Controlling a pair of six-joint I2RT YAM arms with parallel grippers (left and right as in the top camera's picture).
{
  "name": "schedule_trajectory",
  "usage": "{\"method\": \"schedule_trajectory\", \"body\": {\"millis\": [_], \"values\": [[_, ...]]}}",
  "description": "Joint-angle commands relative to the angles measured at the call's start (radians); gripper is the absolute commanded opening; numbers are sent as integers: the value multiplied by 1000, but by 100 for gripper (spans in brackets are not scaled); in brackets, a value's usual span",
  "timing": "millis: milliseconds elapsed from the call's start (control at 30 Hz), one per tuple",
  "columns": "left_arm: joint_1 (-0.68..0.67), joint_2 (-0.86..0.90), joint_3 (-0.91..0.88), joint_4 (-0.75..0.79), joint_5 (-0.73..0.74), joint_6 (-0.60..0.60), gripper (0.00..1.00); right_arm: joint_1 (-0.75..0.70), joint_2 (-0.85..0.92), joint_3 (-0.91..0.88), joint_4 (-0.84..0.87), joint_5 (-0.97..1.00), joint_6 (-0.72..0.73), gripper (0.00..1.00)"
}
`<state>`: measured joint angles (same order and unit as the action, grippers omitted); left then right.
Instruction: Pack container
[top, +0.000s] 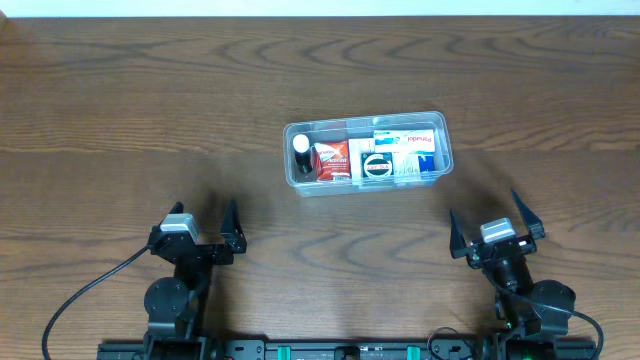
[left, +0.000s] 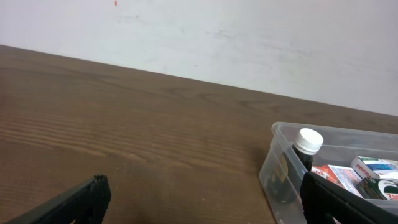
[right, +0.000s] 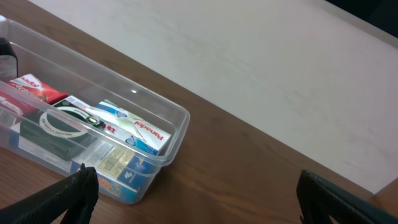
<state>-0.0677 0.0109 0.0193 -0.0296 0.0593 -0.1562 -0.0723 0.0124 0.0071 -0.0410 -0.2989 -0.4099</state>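
overhead, clear rounded plastic container (top: 366, 153), woodgrain table (top: 150, 100)

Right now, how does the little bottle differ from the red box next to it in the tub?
The bottle is round and dark with a white cap; the red box is flat-sided and printed. The bottle stands upright at one end of the container; the red box sits beside it. Both sit inside the container.

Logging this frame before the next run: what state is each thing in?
container: no lid, holding the bottle and boxes.
bottle: upright, capped, at one end of the container.
boxes: lying in the container.
left gripper: open, empty.
right gripper: open, empty.
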Motion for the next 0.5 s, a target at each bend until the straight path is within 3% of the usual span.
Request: {"method": "schedule_trajectory", "body": {"millis": [0, 467], "values": [[-3, -7, -15, -37, -8, 11, 98, 9, -7, -2, -5, 7, -10, 99], [60, -7, -15, -37, -8, 11, 98, 9, -7, -2, -5, 7, -10, 99]]}}
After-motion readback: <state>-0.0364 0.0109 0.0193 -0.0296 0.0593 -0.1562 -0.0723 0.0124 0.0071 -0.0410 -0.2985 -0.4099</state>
